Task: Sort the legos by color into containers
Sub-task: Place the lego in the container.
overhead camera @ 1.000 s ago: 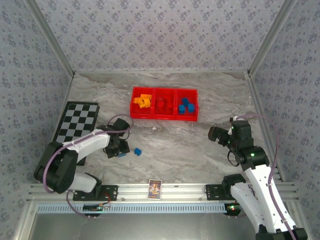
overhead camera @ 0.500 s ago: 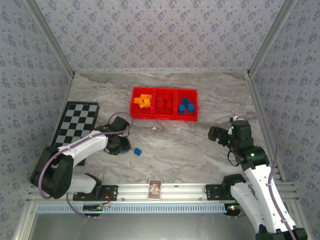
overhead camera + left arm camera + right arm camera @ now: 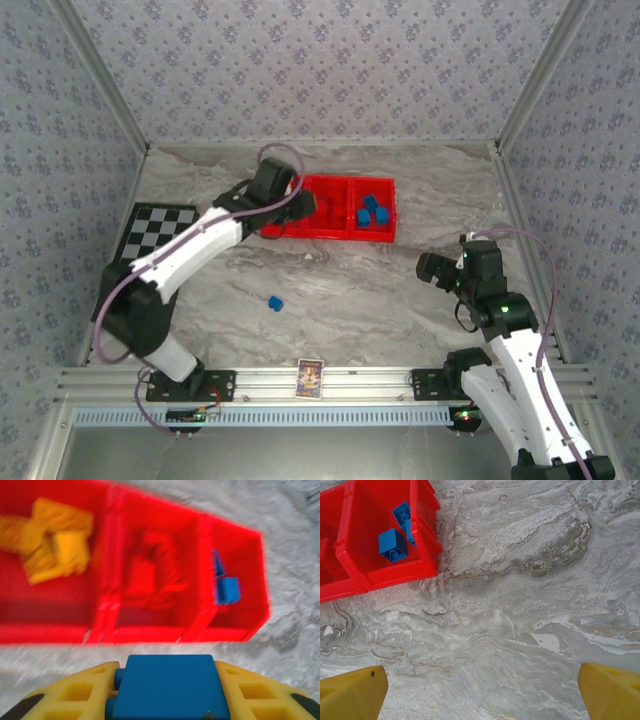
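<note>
The red tray [image 3: 345, 237] sits in the upper middle of the overhead view, with three square compartments in a row. In the blurred left wrist view, orange-yellow bricks [image 3: 55, 550] are heaped in the left compartment. Red bricks [image 3: 152, 577] in the middle one are hard to pick out from the walls, and blue bricks [image 3: 226, 589] lie in the right one. One loose blue brick [image 3: 275, 302] lies on the marble table [image 3: 380, 310], well below the tray near the frame's centre. The left gripper [image 3: 167, 680] is narrowed onto a held blue brick [image 3: 170, 695], with its yellow fingers [image 3: 75, 697] pressing either side. This is at the bottom of the wrist frame, just short of the tray's near wall. The right gripper [image 3: 480, 697] is spread wide and holds nothing. Its fingertips sit in the bottom corners of its wrist view, with bare table between them.
</note>
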Motion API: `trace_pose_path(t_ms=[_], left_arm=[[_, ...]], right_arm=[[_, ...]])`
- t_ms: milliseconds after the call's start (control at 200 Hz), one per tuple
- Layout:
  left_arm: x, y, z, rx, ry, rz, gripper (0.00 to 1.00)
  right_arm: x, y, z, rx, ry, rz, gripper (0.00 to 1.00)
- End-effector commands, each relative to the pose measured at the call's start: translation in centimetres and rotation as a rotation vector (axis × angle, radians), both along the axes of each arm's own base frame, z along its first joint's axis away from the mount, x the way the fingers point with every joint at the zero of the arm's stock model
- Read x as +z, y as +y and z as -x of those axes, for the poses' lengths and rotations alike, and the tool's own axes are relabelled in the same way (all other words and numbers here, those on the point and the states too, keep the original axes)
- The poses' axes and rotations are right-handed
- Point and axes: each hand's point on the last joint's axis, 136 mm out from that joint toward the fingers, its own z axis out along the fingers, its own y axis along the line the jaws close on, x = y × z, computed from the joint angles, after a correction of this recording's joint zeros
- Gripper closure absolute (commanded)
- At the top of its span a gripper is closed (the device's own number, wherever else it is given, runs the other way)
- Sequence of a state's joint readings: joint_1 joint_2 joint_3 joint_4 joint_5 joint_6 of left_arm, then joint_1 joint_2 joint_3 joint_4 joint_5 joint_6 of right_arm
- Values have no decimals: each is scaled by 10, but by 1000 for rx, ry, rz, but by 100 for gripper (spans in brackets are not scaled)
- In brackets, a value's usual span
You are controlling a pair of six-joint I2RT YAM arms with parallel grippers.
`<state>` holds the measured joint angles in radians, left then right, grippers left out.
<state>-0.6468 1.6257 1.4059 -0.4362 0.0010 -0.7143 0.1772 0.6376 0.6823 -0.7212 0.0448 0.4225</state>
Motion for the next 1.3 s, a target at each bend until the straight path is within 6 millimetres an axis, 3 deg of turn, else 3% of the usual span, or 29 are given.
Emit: trace_pose_path(t_ms=[0, 145, 320, 535, 780, 865, 1059, 1294], left_arm=[[10, -45, -22, -93, -65, 6, 87], [-6, -96, -47, -175, -49, 47, 87], [-39, -147, -60, -253, -22, 16, 88], [-66, -183, -65, -288, 8, 10, 88], [-80, -186, -64, -296, 46, -19, 78], [-75, -187, -61, -308, 39, -20, 68], [-46, -190, -51, -365, -19, -32, 40], [-9, -178, -43, -413, -105, -90, 22]], right_arm=[[-2, -3, 1, -19, 7, 4, 0], [0, -5, 2, -26, 5, 12, 0], [-3, -7, 1, -34, 9, 19, 1], [-3, -8, 1, -36, 9, 19, 0], [-3, -8, -1, -41, 8, 14, 0], [-4, -9, -2, -43, 8, 12, 0], [-5, -10, -2, -48, 16, 7, 0], [-6, -10, -2, -50, 18, 7, 0]])
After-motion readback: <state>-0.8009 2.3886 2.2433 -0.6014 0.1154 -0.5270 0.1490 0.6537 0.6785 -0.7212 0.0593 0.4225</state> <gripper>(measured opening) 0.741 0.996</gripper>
